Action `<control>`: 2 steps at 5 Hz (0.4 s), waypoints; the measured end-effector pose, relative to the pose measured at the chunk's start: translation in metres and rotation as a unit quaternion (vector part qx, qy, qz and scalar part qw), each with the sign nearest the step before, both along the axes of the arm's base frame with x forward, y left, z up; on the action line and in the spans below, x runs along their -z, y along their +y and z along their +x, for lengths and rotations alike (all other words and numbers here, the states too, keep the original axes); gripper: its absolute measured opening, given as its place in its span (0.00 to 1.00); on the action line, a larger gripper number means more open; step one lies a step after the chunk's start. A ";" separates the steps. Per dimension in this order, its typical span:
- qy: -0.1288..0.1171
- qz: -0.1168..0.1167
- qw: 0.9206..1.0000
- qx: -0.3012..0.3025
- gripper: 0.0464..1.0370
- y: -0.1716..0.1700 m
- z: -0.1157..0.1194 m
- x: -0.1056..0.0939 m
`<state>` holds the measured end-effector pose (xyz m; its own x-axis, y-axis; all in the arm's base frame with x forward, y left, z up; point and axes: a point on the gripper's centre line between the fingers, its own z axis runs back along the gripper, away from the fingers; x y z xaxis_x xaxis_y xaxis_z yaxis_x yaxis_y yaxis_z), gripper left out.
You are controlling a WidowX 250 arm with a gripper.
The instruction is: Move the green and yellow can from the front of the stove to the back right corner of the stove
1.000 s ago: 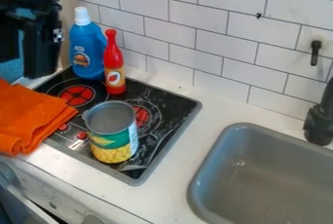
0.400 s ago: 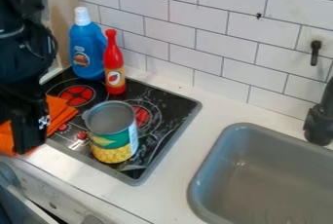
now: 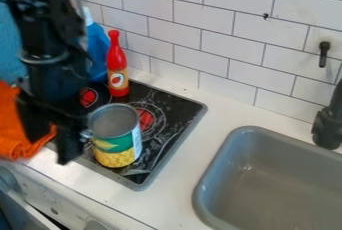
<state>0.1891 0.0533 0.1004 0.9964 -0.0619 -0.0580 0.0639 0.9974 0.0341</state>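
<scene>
Tin can, open at the top, with a green and yellow label, stands upright on the near part of the black stovetop, in front of a red burner ring. Your gripper is just left of it in the view, its two fingers spread apart with nothing grasped; you cannot tell whether the nearer finger touches the can's side. Behind the can, at the stovetop's back edge, a slim red bottle stands beside a larger blue bottle, which your arm partly hides. A folded orange cloth lies at the left, partly behind your gripper. To the right, past a strip of white counter, sits a gray sink with a black faucet. A white tiled wall with a black hook runs along the back.
</scene>
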 end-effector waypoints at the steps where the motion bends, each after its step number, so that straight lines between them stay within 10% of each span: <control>1: 0.011 0.020 1.000 -0.006 0.96 -0.009 0.009 0.015; 2: 0.037 0.036 0.999 -0.003 0.96 -0.012 0.010 0.026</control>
